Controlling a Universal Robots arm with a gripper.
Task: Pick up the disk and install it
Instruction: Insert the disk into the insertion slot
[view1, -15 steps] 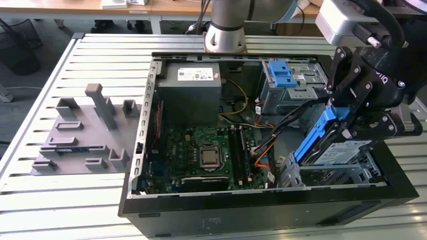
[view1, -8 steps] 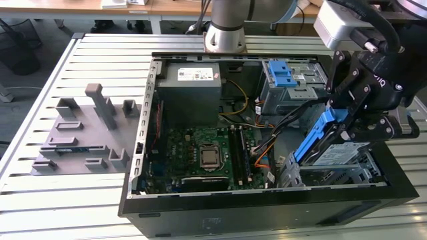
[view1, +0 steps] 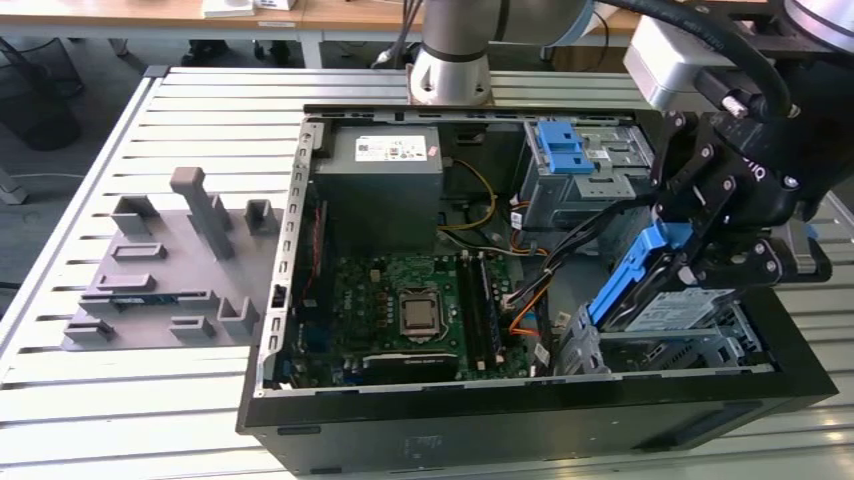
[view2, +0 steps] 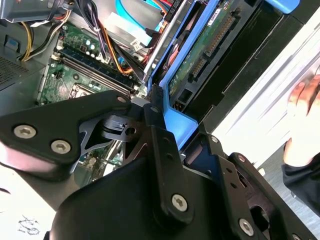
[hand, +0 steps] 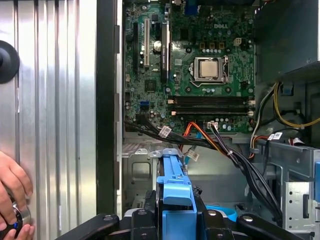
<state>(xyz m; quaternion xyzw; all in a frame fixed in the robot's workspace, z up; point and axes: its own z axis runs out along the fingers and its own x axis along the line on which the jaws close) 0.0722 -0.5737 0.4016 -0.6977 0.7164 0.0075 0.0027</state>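
My gripper is shut on the disk, a silver drive in a bright blue bracket. I hold it tilted on edge over the metal drive bay at the front corner of the open computer case, on the exterior view's right. Its lower end sits at the bay's mouth. In the first wrist view the blue bracket stands between my black fingers. In the second wrist view the disk's green circuit side faces the camera, with the bracket clamped in the jaws.
Black and orange cables run close beside the disk. The case also holds a motherboard, a grey power supply and a blue latch piece. A grey fixture rack stands on the slatted table. A person's hand rests beside the case.
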